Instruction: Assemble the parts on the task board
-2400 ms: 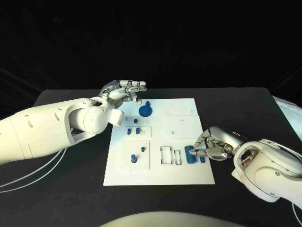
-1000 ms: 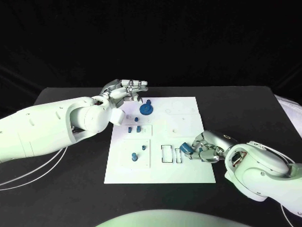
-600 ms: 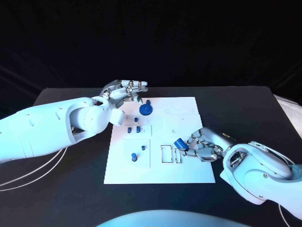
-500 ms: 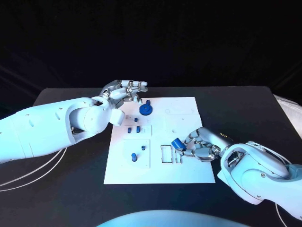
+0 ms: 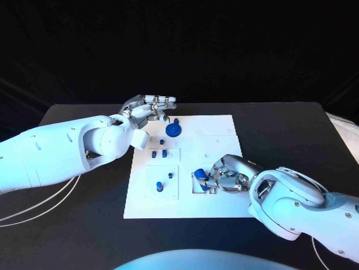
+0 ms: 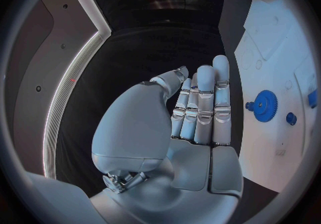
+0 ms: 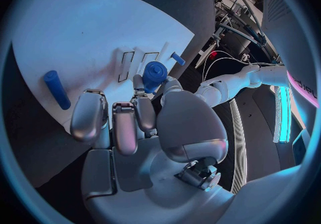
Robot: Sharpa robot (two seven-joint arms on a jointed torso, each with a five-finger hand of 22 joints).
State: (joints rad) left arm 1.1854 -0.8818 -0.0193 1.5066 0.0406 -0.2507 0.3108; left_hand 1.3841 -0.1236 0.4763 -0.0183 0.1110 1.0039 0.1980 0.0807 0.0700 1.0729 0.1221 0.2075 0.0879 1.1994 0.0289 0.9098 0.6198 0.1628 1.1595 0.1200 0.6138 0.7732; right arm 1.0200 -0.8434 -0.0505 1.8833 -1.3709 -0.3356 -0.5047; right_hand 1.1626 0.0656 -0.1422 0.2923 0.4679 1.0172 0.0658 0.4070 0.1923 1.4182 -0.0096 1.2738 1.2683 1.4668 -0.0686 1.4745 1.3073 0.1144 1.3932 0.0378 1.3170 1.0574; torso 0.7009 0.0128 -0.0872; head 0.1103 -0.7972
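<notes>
Left hand hovers by the board's far-left corner, fingers straight and close together, holding nothing; a blue gear sits on the board just beside it. Right hand is over the board's slots, pinching a blue part above them.

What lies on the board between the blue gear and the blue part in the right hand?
In the head view, only bare white board lies between the blue gear and the part held by the right hand.
</notes>
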